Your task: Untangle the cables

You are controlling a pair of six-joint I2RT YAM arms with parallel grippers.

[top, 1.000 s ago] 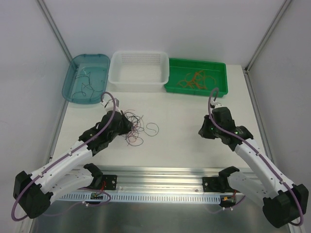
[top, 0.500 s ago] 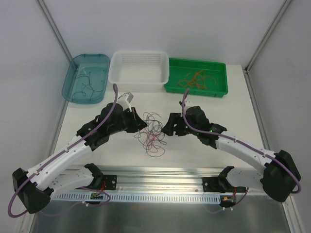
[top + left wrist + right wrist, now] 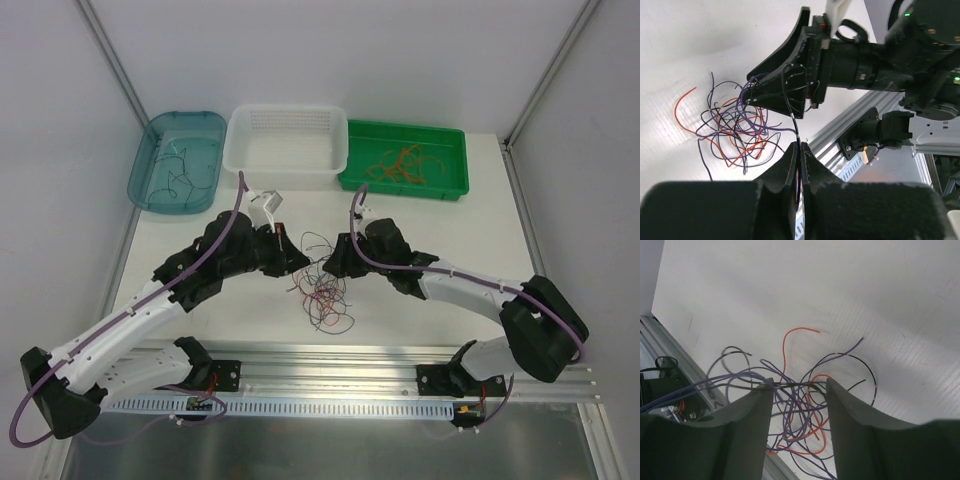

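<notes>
The cables (image 3: 320, 288) are a loose tangle of thin purple, black and orange-red wires on the white table, between my two grippers. My left gripper (image 3: 297, 262) is at the tangle's left edge. In the left wrist view its jaws are shut on a thin black cable (image 3: 792, 112) that runs up from my left gripper (image 3: 799, 149). My right gripper (image 3: 331, 262) reaches in from the right, and its open fingers (image 3: 761, 399) straddle several strands of the tangle (image 3: 802, 415). The left wrist view also shows the right gripper (image 3: 754, 92) tip-on against the wires (image 3: 735, 125).
At the back of the table a teal bin (image 3: 205, 125) holds dark wires, beside a white basket (image 3: 288, 172) and a green tray (image 3: 455, 182) holding orange wires. An aluminium rail (image 3: 330, 380) runs along the near edge.
My right arm has swung left from the table's right side to the tangle and opened its jaws. My left arm has carried the tangle right, toward the table's middle.
</notes>
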